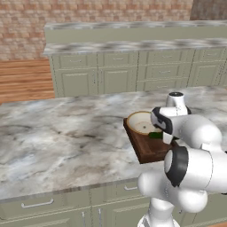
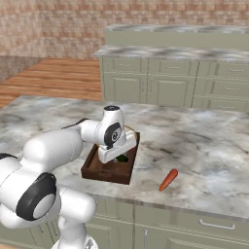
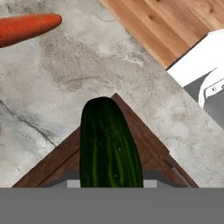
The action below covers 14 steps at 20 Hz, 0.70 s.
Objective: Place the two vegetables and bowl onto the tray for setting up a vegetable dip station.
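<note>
My gripper [image 2: 118, 153] is shut on the dark green cucumber [image 3: 109, 144] and holds it just above the dark wooden tray [image 2: 108, 171]. In the hand view the cucumber's tip hangs over a corner of the tray [image 3: 142, 131]. The tan bowl [image 1: 140, 122] with its cream inside sits on the far end of the tray [image 1: 146, 150], and a bit of the green cucumber [image 1: 155, 135] shows beside it under the hand. The orange carrot [image 2: 168, 179] lies on the marble counter to the right of the tray, near the front edge. Its tip also shows in the hand view, carrot [image 3: 26, 27].
The marble island counter [image 1: 57, 137] stretches wide to the left of the tray. Its front edge runs close to the tray and carrot. Green cabinets [image 1: 119, 75] with a second counter stand across a wooden floor [image 2: 58, 78].
</note>
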Motion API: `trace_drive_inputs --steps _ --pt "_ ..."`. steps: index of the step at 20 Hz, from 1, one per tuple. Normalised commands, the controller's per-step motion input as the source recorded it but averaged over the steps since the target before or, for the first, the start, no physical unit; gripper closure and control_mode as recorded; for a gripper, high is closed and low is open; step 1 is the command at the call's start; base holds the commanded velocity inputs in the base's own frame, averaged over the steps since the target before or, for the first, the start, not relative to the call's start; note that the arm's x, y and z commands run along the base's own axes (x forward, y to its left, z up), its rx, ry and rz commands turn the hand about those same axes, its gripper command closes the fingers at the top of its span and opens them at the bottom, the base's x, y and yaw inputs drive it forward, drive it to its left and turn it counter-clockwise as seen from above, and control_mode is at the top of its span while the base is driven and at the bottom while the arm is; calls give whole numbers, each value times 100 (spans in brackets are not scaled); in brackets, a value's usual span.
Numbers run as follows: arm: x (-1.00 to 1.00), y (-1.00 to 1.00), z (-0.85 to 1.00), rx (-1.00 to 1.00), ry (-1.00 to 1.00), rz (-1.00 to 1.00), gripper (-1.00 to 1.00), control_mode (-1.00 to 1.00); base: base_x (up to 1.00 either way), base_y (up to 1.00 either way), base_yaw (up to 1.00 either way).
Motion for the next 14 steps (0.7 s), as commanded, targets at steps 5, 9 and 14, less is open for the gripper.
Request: trace_drive_inputs --steps 5,9,14 --pt "14 0 -2 0 -2 -1 100 -100 0 0 0" --pt "15 3 -1 0 0 1 100 -100 0 0 0" --pt "8 6 -1 0 -4 12 100 -100 0 0 0"
